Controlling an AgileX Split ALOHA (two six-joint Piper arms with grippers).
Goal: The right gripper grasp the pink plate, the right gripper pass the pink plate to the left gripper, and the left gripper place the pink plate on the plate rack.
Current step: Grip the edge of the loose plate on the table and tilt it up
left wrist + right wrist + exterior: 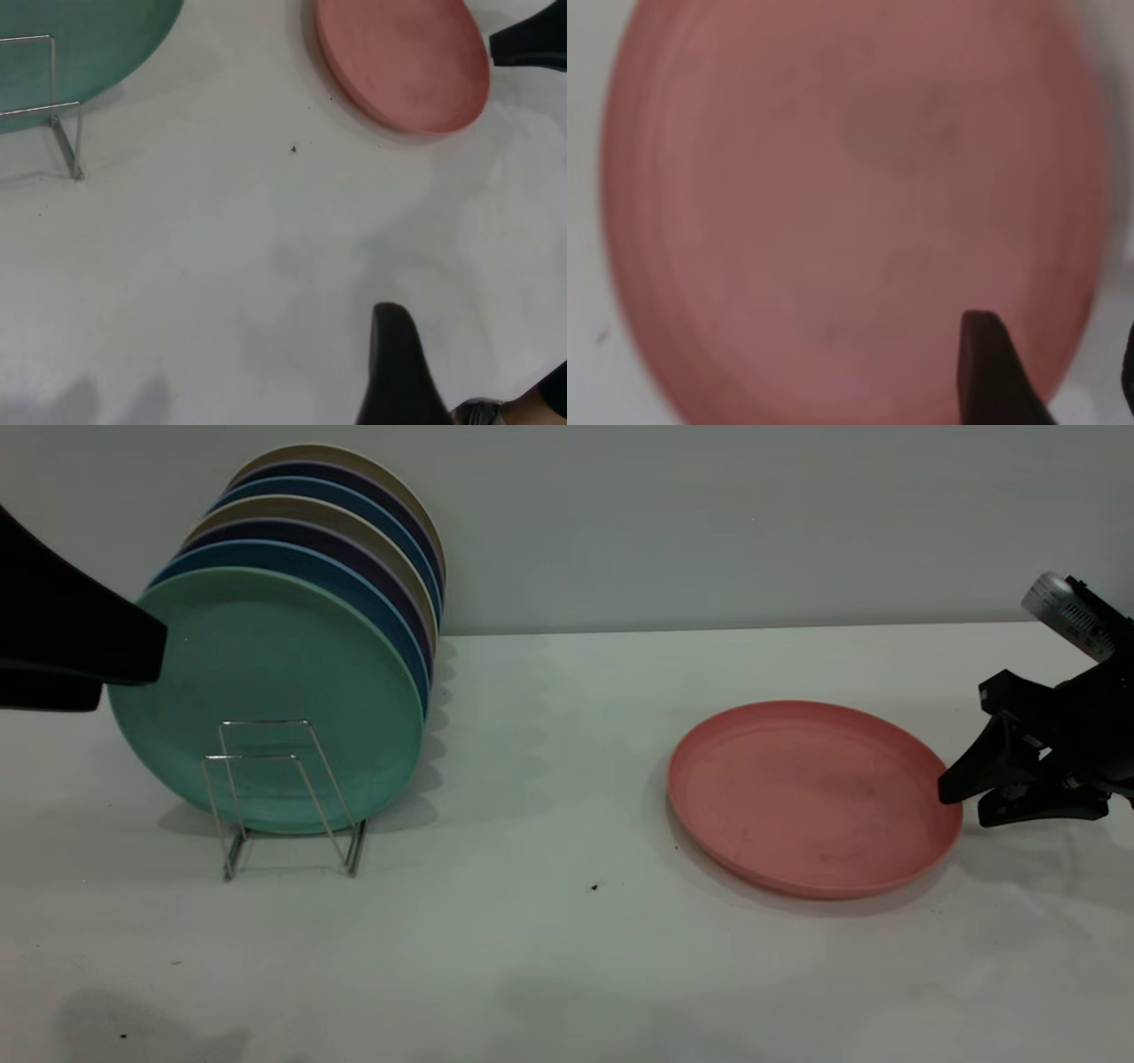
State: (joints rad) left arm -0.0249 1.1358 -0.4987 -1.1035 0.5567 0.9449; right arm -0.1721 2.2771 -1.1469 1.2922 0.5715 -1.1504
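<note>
The pink plate [811, 797] lies flat on the white table, right of centre; it also shows in the left wrist view [403, 62] and fills the right wrist view [833, 221]. My right gripper [964, 804] is open at the plate's right edge, low over the table. In its wrist view [1059, 372] one finger [992, 376] hangs over the plate's inner surface, the other beyond the rim. My left gripper [131, 677] hovers at the far left beside the racked plates, open and empty [478, 372]. The plate rack [263, 723] stands at the left with empty front loops.
A teal-green plate [266, 682] stands upright in the rack, with several blue, purple and beige plates behind it. The rack's wire [40, 109] and the teal plate [80, 44] show in the left wrist view. A grey wall runs behind the table.
</note>
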